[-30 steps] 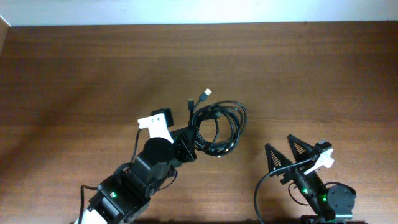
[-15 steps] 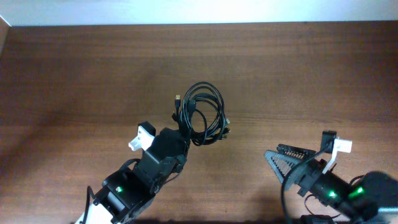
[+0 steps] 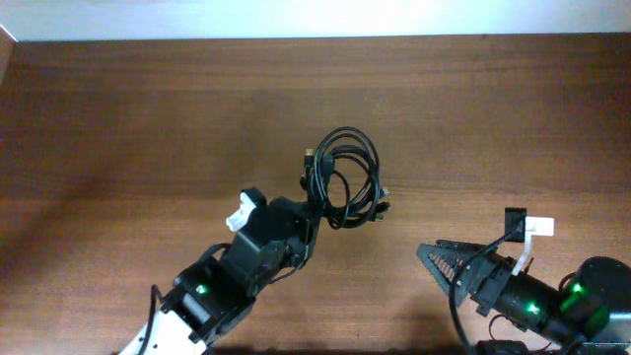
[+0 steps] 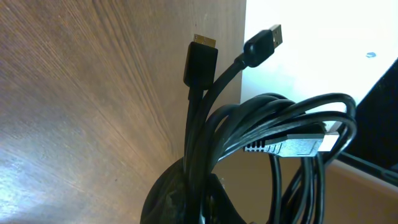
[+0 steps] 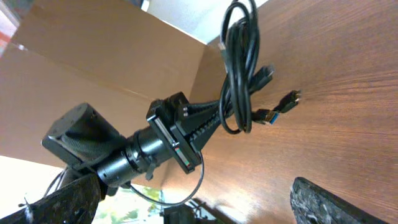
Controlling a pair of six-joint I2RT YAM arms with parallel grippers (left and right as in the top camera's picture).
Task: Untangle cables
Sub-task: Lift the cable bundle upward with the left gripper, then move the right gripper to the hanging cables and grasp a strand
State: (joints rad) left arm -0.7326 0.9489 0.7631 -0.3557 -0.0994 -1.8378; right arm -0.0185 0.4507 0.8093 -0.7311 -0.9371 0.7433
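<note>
The cables (image 3: 347,177) are a coiled bundle of thin black cords with plug ends, hanging lifted above the wooden table (image 3: 148,118) near its middle. My left gripper (image 3: 308,219) is shut on the lower part of the bundle. In the left wrist view the cables (image 4: 261,137) rise out of the jaws (image 4: 199,196), with two plugs pointing up and a grey plug to the right. In the right wrist view the bundle (image 5: 239,68) hangs from the left gripper (image 5: 211,121). My right gripper (image 3: 439,264) is open and empty at the lower right, apart from the cables.
The brown wooden table fills the overhead view, with a pale wall strip (image 3: 315,18) along its far edge. The left arm (image 3: 217,286) reaches in from the lower left and the right arm (image 3: 552,301) from the lower right.
My left gripper has carried the cable bundle, first up and left, then back to the right. My right gripper has turned from pointing up to pointing left.
</note>
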